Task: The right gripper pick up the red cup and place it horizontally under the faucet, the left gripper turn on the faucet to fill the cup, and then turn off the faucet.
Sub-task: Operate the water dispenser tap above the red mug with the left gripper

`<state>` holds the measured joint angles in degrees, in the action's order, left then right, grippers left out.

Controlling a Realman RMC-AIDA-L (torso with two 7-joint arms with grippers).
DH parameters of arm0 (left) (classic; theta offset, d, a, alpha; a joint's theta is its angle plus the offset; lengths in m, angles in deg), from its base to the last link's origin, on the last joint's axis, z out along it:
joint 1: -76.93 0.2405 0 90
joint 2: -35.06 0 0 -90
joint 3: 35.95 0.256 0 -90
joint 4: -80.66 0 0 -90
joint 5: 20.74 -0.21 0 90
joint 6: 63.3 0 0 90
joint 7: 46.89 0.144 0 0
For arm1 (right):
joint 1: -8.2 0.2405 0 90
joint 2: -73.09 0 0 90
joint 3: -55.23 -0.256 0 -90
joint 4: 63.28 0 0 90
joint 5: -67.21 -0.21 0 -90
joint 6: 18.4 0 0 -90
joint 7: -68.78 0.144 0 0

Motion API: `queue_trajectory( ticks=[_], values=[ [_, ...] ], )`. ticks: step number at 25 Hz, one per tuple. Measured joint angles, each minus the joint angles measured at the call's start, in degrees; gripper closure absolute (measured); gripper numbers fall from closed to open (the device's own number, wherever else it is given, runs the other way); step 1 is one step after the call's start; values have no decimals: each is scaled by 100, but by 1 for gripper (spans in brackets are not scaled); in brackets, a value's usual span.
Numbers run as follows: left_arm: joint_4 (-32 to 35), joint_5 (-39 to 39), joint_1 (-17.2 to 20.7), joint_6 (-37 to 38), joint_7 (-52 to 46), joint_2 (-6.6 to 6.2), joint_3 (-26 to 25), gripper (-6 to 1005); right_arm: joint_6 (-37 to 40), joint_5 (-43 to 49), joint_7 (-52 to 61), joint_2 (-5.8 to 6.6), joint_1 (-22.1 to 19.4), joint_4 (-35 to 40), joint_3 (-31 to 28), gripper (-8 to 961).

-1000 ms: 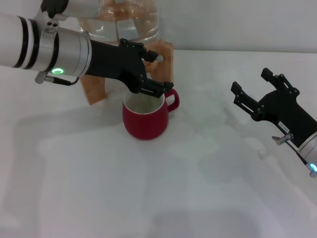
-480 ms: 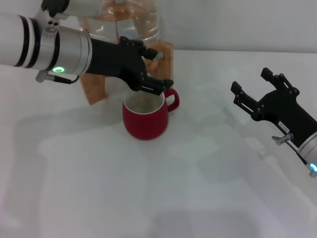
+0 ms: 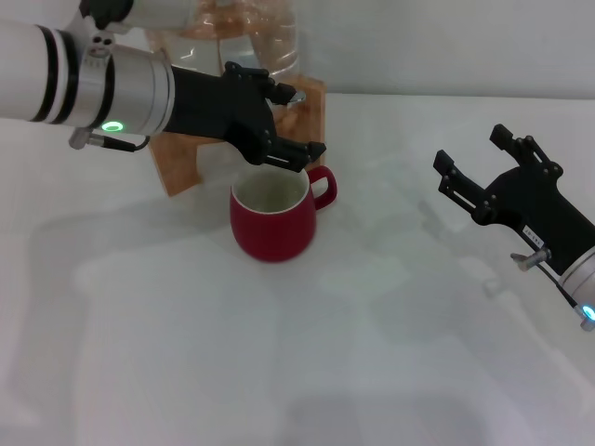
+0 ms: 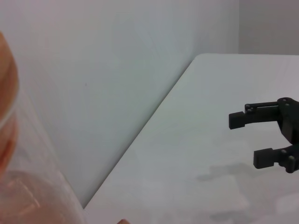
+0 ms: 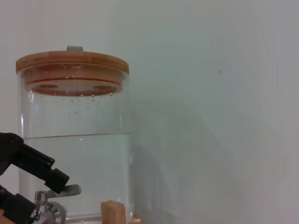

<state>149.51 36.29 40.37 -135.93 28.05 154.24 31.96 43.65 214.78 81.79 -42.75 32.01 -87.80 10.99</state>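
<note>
Near the middle of the view, the left hand [image 3: 284, 125] is seen spread apart around the faucet [image 3: 291, 99] on the water jar [image 5: 74, 135], just above the red cup [image 3: 272, 218]. The cup is stood upright below the spout. Well to the right, the right hand [image 3: 474, 167] is held released, grasping nothing.

this looks like a bare test setup in a lab rather than a home kitchen. a plain white bench [image 3: 279, 372] meets a blank pale wall [image 5: 224, 93], with no cupboards or sink in view. the only kitchen-like props are a glass water dispenser [image 5: 74, 135] with a wooden lid [image 5: 72, 63], raised on a wooden stand [image 3: 311, 107], and a red cup [image 3: 274, 223].
</note>
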Motion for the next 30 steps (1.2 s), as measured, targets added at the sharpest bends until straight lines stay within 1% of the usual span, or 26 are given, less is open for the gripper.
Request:
queue_trajectory(
  ticks=[9, 30],
  values=[
    [-58, -14, -4, 227, 6, 0, 170, 125, 3, 0, 0, -9, -19, 0, 12, 94],
    [-47, -26, -17, 285, 22, 0, 169, 126, 58, 1, 0, -9, -44, 0, -16, 94]
  ],
)
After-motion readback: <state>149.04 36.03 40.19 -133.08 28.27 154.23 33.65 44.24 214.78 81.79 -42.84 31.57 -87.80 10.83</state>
